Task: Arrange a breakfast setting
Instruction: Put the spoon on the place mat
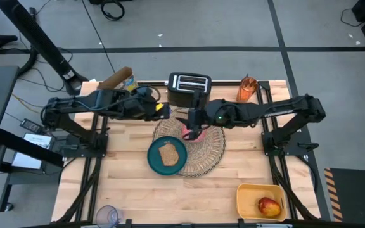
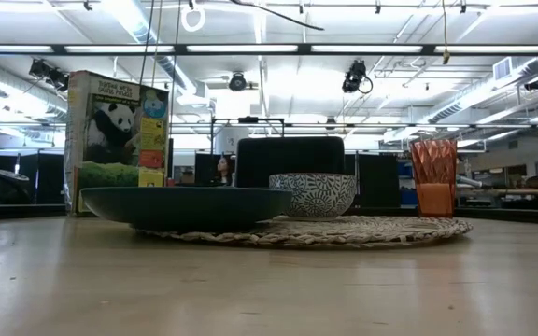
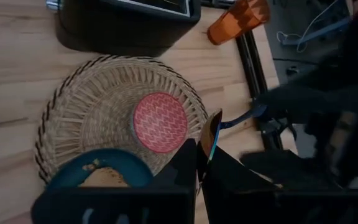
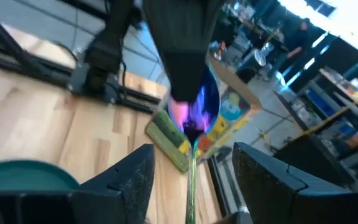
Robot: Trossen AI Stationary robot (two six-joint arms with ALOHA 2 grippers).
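Spoon (image 4: pixel 194 118) pinched by left end effector (image 3: pixel 199 163) above placemat (image 1: pixel 201 147).

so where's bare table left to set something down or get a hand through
Bare wood lies in front of the placemat, between the clear cup and yellow tray, and on either side of the mat. It is crowded at the back: toaster, orange cup, both grippers, the right one over the pink bowl.

Pink bowl (image 1: pixel 189 132) mostly hidden under right gripper (image 1: pixel 194 126); spoon (image 4: pixel 194 118) handle cut off at 6 o'clock, bowl blurred
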